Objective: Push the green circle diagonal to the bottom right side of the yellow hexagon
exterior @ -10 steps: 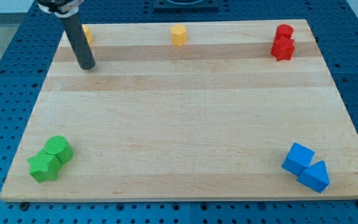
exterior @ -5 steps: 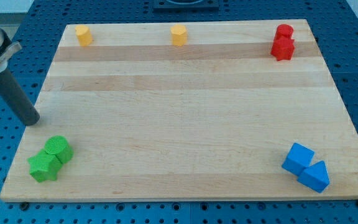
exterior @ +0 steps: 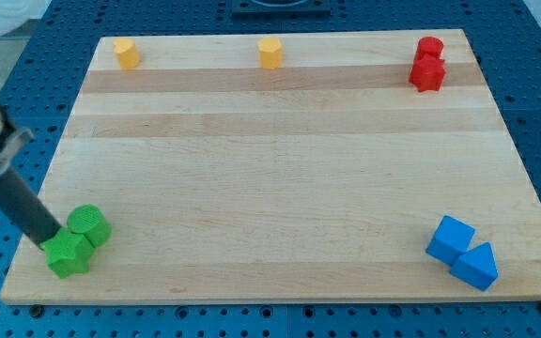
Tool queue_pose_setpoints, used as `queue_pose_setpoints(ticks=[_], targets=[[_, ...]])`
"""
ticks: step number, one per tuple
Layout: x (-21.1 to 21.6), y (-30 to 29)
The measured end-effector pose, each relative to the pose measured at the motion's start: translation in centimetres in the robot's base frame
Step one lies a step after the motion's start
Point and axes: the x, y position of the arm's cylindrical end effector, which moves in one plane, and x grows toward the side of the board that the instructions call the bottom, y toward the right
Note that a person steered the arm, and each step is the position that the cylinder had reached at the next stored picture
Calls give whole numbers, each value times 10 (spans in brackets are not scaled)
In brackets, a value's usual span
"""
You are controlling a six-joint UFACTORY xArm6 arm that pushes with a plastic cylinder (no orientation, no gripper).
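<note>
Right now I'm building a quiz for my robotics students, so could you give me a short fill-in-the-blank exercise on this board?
1. My tip rests at the view's left of the two ____ blocks, by the green circle and the other green block.
2. The two red blocks sit at the view's top ____ corner.
3. The yellow hexagon stands along the view's ____ edge of the wooden board.
4. The two blue blocks number ____.

Missing words: green; right; top; two
</note>
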Motion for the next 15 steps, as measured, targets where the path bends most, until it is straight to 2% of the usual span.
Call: queue_pose_setpoints(ticks=[2, 4, 6, 9, 10, 12, 13, 14, 15], targets=[[-17, 84], [-17, 95], [-56, 122], [-71, 99], [-115, 140], [-121, 154], [-136, 194], [-141, 210], [-141, 210]])
